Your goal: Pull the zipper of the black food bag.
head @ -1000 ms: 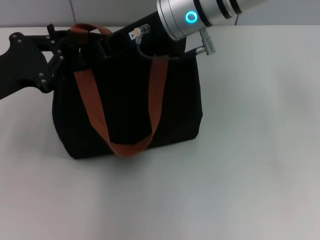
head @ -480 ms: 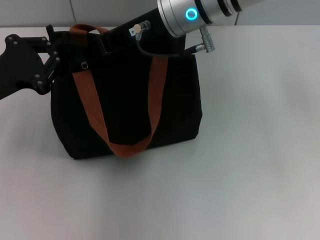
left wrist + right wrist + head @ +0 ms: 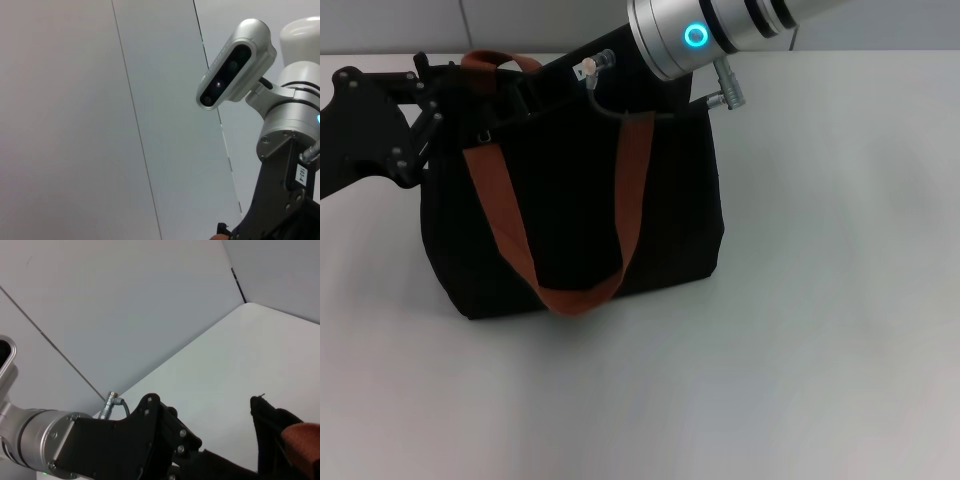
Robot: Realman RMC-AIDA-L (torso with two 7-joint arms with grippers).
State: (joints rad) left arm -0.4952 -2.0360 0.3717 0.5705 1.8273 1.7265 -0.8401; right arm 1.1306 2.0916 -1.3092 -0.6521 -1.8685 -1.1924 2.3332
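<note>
The black food bag (image 3: 580,210) stands upright on the white table, left of centre, with two rust-orange handles (image 3: 500,215). My left gripper (image 3: 445,85) is at the bag's top left corner, against its rim. My right gripper (image 3: 530,92) reaches in from the upper right and lies over the bag's top edge, black on black. A small silver bit (image 3: 484,134) just under the top rim, near the left handle, may be the zipper pull. The right wrist view shows the left gripper (image 3: 155,435) and a corner of the bag (image 3: 270,425).
The silver right forearm (image 3: 720,30) with its blue ring and cable (image 3: 620,112) hangs over the bag's top right. The white table (image 3: 820,300) stretches to the right and front of the bag. A grey wall is behind.
The right arm has stayed in place along the bag's top. The left gripper stayed where it was. The bag's top left edge has shifted slightly left.
</note>
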